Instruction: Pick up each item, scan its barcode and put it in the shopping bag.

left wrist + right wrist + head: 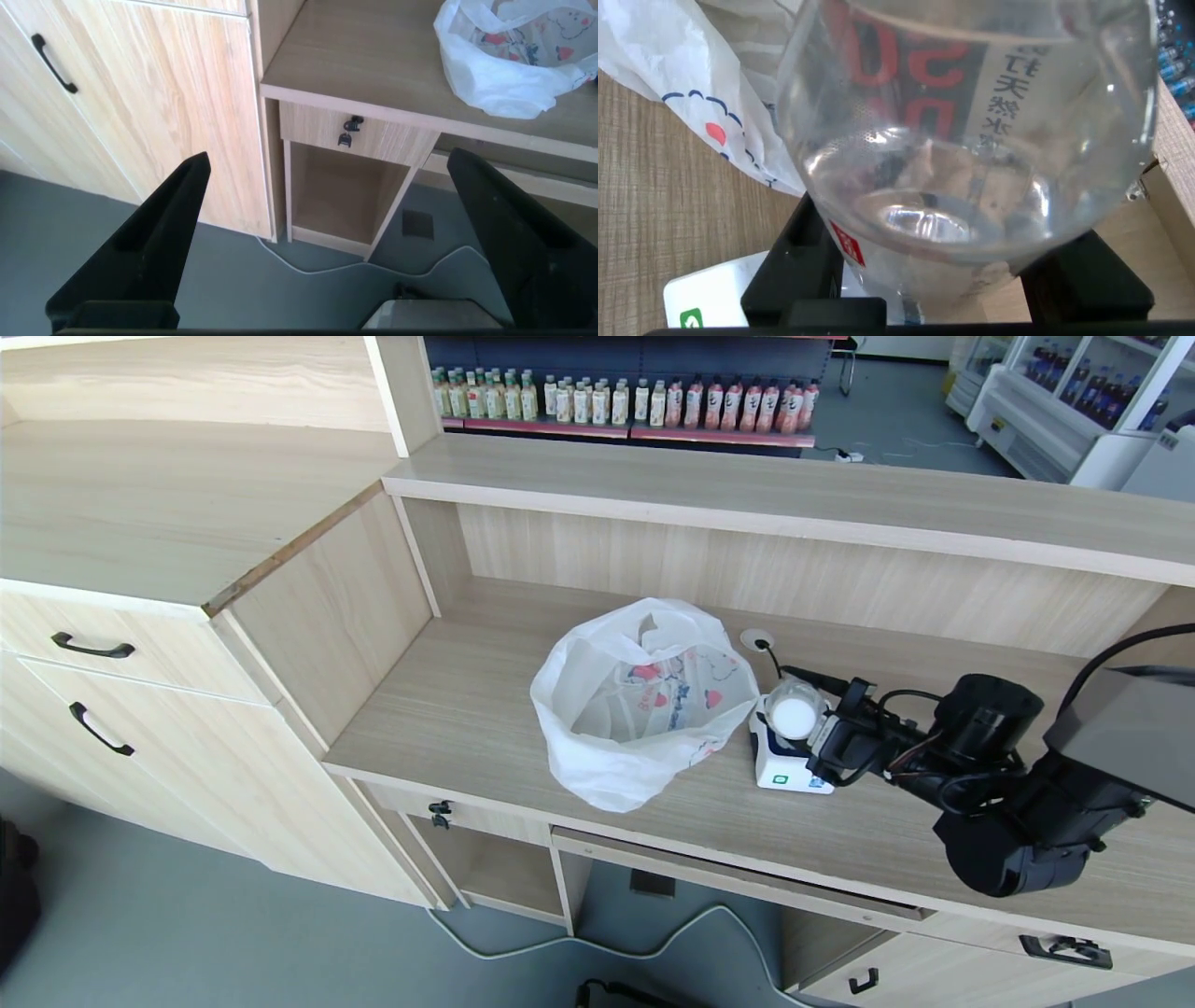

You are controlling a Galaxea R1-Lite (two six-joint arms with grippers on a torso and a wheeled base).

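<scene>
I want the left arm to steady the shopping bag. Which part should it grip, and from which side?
Probably the shopping bag by its rim on the robot's left, pinched from above: the mouth lies open upward, the thin film stands free there, and the right tool holds the bottle at the other side.

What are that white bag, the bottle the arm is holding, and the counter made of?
The shopping bag looks like thin plastic film: crinkled, glossy, slightly see-through. The bottle seems to be clear plastic, possibly glass: you can see straight through its wall, which has bright highlights. The counter shows matte, pale wood grain, probably laminate.
</scene>
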